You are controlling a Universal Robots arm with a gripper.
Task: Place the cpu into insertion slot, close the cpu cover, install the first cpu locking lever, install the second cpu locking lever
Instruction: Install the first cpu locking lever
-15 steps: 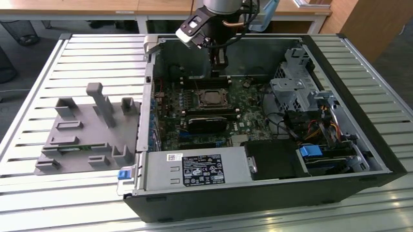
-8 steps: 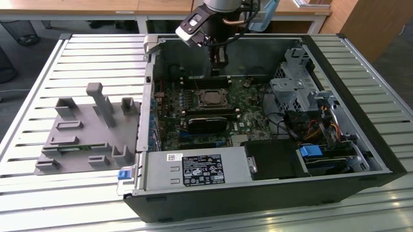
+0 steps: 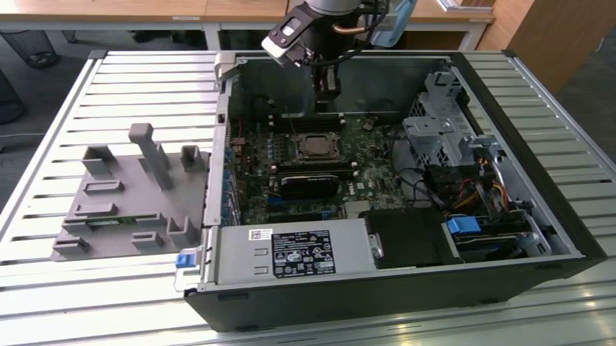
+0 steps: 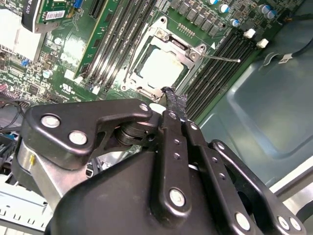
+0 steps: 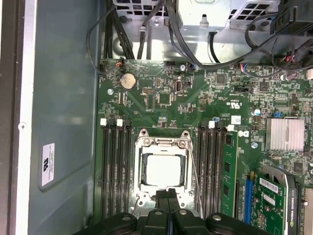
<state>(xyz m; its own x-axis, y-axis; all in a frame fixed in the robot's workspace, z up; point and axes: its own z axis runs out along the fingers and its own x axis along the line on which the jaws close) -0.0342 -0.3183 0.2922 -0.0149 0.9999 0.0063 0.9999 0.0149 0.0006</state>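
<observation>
Now the hand (image 3: 327, 105) hangs in the upper middle of the exterior view, inside the open computer case (image 3: 385, 295), w/ its fingers pointing down at the green board (image 5: 161, 98). The two fingers are pressed together. In the first wrist view only a thin line parts them, and I see nothing pinched between.

The cpu (image 5: 164, 169) already sits flat in the insertion slot (image 5: 144, 171), and the cpu cover (image 5: 164, 143) lies down over it, so the silver top shows through the square window.

In the exterior view the slot is just below the hand, approx. at frame centre. In both wrist views the fingertips stand just beside one edge of the slot's frame, about on the cpu's middle line. I cannot tell if they touch it.

One thin wire lever (image 4: 220, 58) leaves a corner of the frame and points out over the black memory slots (image 5: 210, 166). Its long axis runs roughly along that side of the slot but slanted away, so I judge it is not latched. For the other lever I cannot tell.

Containers: the case holds the board, drives and cables. A grey holder tray (image 3: 97, 231) lies on the slatted worktop (image 3: 144, 86) at the exterior view's left, and what is in its pockets I cannot tell.
</observation>
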